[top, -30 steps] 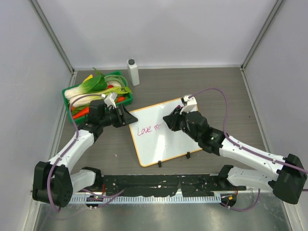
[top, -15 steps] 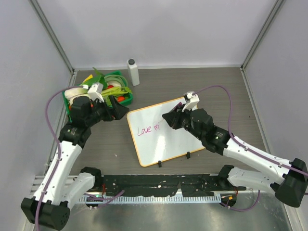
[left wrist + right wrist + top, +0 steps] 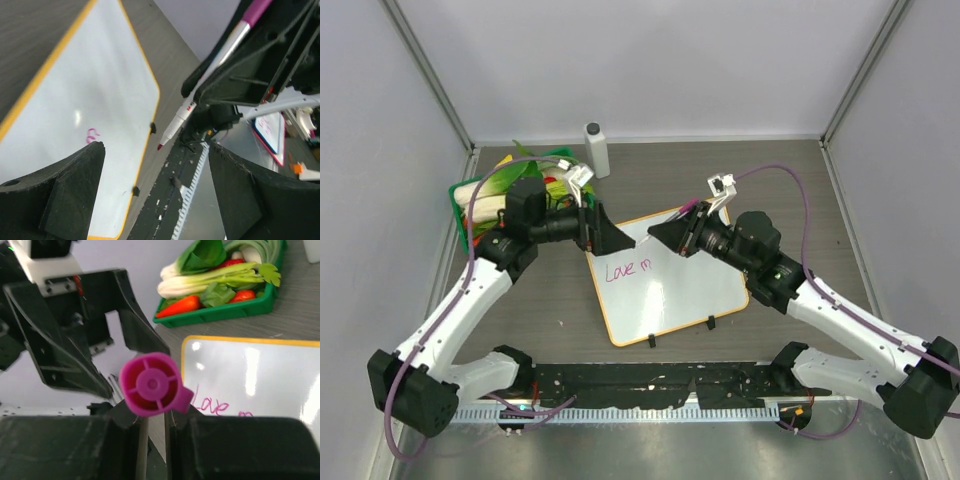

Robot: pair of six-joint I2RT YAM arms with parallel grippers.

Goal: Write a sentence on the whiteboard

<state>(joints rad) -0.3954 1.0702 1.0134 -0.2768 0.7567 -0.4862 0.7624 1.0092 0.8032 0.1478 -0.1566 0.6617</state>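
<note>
The right gripper is clamping a magenta marker, whose tip appears to be hanging clear of the whiteboard. The board is lying on the bench directly beneath both grippers. The left gripper is hovering over the board's far-left corner with its jaws spread wide, gripping nothing and facing the right gripper. Just below the marker tip, the sentence is reading only "Love m" in pink cursive. On that showing the writing is barely begun: one word and a single letter are down, and the rest is waiting to go onto the blank surface under the right gripper.
</note>
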